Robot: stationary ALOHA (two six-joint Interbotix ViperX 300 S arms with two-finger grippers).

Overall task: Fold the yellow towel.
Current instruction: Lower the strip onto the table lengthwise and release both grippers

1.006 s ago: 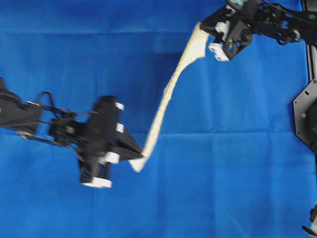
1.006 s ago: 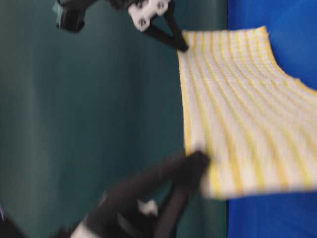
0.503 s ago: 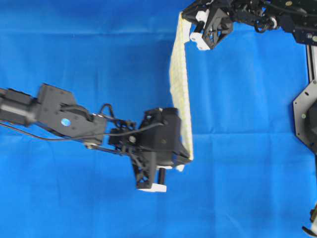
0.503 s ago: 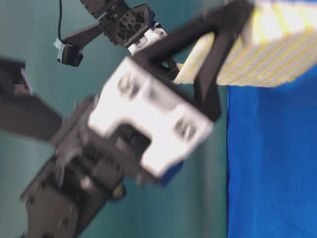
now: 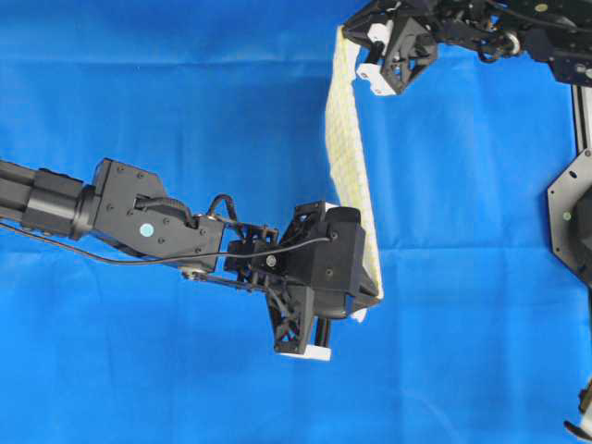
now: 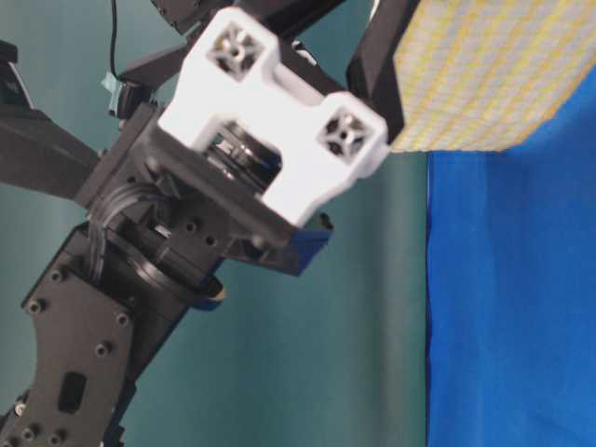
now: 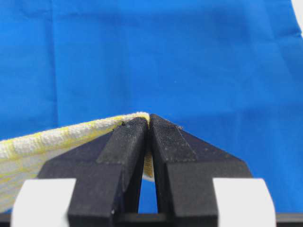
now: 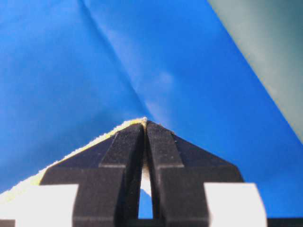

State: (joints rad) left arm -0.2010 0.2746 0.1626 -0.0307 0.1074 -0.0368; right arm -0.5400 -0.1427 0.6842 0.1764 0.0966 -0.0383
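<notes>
Both grippers, left gripper (image 5: 368, 294) and right gripper (image 5: 344, 39), are clamped on 2 corners of the yellow towel (image 5: 344, 148); they should probably keep the edge taut while lowering it evenly onto the blue cloth (image 5: 185, 102).

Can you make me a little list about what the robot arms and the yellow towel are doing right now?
towel: yellow towel lifted off the blue cloth, stretched between both grippers
left gripper: jaws shut on one towel corner
right gripper: jaws shut on another corner
towel shape: held up as a hanging sheet, seen edge-on from overhead
fold: not done yet
</notes>
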